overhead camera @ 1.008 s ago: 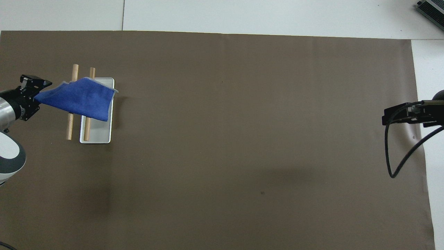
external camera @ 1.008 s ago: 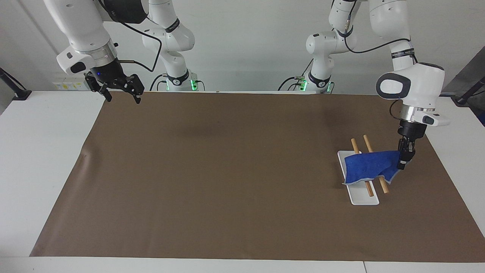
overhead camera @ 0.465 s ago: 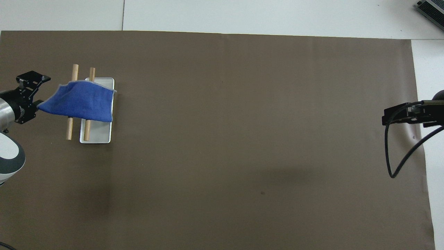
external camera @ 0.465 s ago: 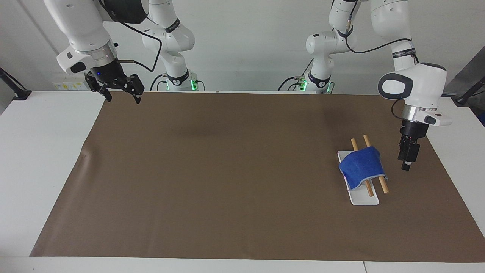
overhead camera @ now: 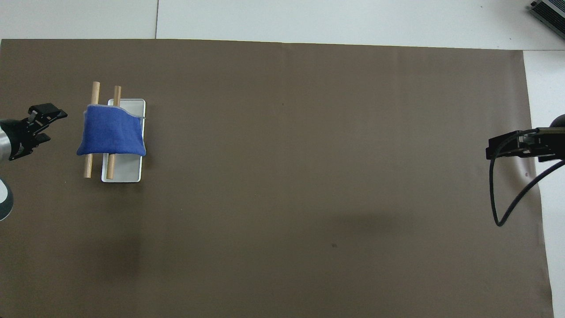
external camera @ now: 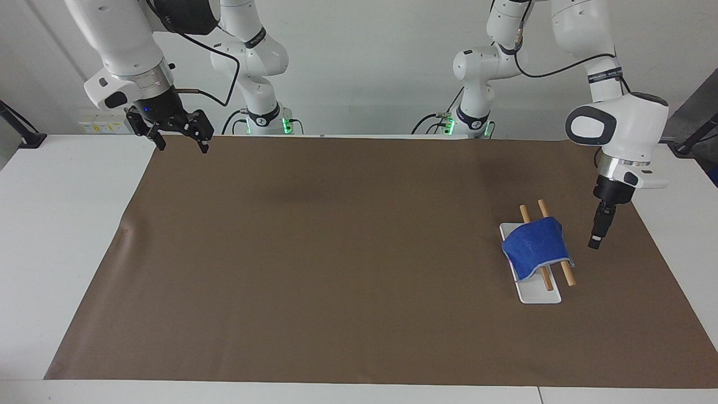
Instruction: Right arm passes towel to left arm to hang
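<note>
Facing view shows the towel (external camera: 535,247) draped across two wooden dowels (external camera: 553,243), one over a white tray (external camera: 538,294), near the desk's left-arm end; we judge it hung so both sides fall free. Beside it, over the brown mat (external camera: 336,252), we see the left gripper (external camera: 595,238) empty, jaws apart. Waiting over the mat's corner, the right gripper (external camera: 179,134) also has its jaws apart. No writing is readable.

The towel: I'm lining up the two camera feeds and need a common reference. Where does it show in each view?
Facing view: the towel is draped over two wooden rods, one over a white tray, at the left arm's end of the table, apart from the left gripper.
Overhead view: the towel lies on the same rods.
Shared landmark: the white tray under one of the rods.
</note>
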Controlling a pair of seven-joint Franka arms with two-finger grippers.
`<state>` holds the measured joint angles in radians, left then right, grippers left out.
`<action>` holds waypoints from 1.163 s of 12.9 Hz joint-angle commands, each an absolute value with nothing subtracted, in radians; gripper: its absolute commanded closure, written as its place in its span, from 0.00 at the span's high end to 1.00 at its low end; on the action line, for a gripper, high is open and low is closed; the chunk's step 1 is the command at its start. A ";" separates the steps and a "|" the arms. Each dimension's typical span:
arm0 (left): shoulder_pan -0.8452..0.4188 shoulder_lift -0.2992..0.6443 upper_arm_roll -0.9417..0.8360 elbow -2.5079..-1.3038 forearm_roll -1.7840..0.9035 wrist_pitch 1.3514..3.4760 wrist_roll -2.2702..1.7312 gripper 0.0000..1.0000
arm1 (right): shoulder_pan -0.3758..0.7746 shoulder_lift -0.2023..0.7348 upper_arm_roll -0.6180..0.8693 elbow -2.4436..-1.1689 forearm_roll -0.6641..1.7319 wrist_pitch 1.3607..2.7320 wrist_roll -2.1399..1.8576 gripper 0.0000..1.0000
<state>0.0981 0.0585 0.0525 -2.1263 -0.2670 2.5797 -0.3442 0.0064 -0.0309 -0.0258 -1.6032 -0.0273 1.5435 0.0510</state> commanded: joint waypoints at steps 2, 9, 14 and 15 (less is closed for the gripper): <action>0.103 0.089 0.057 -1.854 -0.103 2.204 -0.328 0.85 | -0.008 -0.044 -0.017 -1.611 -0.031 1.534 0.063 1.00; 0.101 0.065 -0.084 -1.539 0.079 1.706 -0.322 0.86 | -0.008 -0.044 -0.017 -1.611 -0.029 1.532 0.064 1.00; 0.101 0.026 -0.113 -1.565 0.075 1.709 -0.163 0.87 | -0.008 -0.044 -0.017 -1.611 -0.031 1.532 0.064 1.00; 0.101 0.023 -0.124 -1.563 0.077 1.712 -0.158 0.88 | -0.008 -0.044 -0.017 -1.611 -0.029 1.532 0.064 1.00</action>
